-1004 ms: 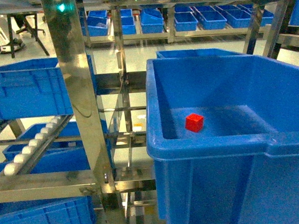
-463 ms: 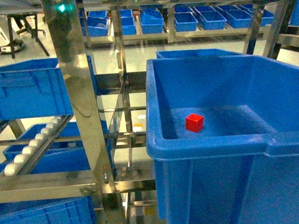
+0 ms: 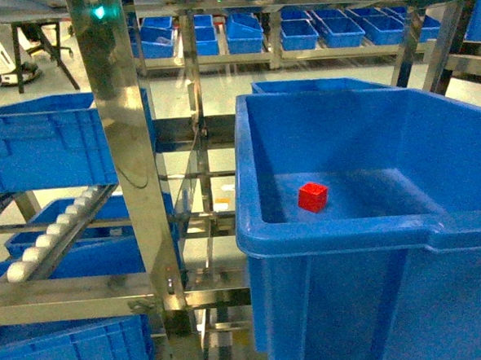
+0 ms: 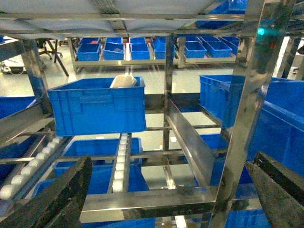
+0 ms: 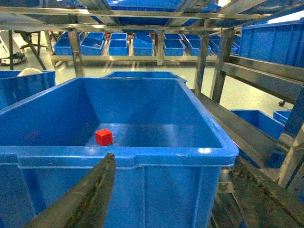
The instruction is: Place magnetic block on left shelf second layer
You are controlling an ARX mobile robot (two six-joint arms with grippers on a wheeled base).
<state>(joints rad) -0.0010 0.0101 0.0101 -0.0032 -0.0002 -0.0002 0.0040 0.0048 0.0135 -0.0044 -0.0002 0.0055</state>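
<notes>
Nothing has shifted since the earlier head frames: the magnetic block (image 3: 313, 197) lies at the same spot on the floor of the large blue crate (image 3: 374, 233), and neither arm enters the head view.

The block rests loose near the crate's middle-left, apart from every wall. The right gripper (image 5: 180, 190) hangs just outside the crate's near rim with its jaws spread wide and nothing between them. The left gripper (image 4: 166, 194) faces the left rack, jaws likewise spread and empty. The left shelf second layer (image 4: 123, 156) lies ahead of it, its roller rails sloping beneath another blue crate (image 4: 97, 105).

Hazards, as a judgement:
- The near wall of the large crate is tall. A low approach would strike the rim, so the right arm must clear it before descending.
- The block is small with glossy plain faces. An off-centre pinch could squirt it aside across the smooth plastic floor.
- The rack uprights (image 3: 128, 146) are polished steel and stand close to the crate. A swing leftward risks a collision.
- The rollers are white, rounded and inclined. A block set directly on them may roll or drop between rails.
</notes>
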